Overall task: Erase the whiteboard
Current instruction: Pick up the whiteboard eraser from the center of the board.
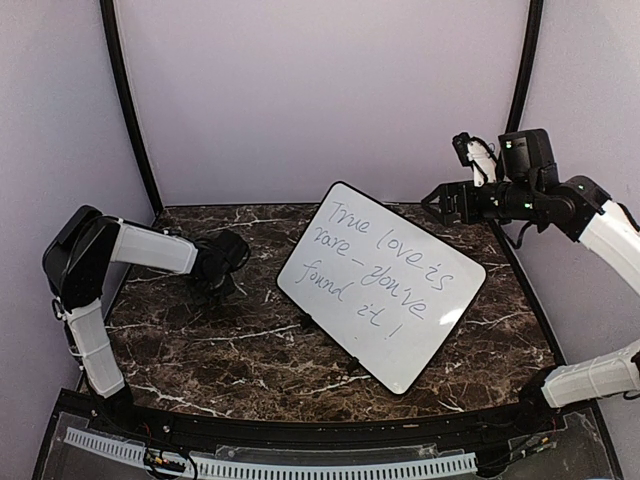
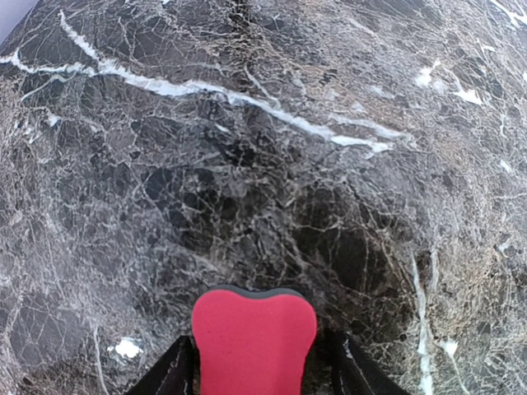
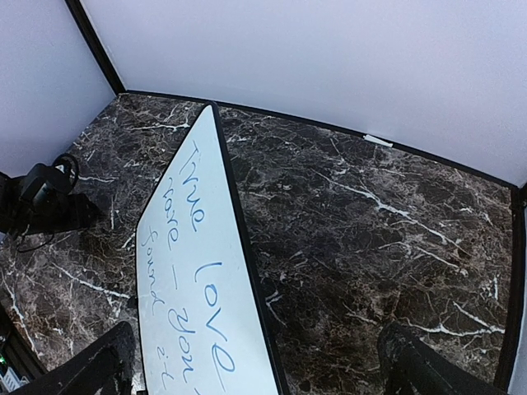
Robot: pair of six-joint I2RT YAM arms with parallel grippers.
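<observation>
Presently the whiteboard (image 1: 380,285) is lying right of centre on the marble table (image 1: 200,350), its long axis running far left to near right. The left gripper (image 1: 215,278) is sitting to the board's left with the red eraser (image 2: 254,341) between its fingers; whether it is clamping cannot be told. The right gripper (image 1: 432,200), spread wide and empty, is hovering farther back, by the far edge.
</observation>
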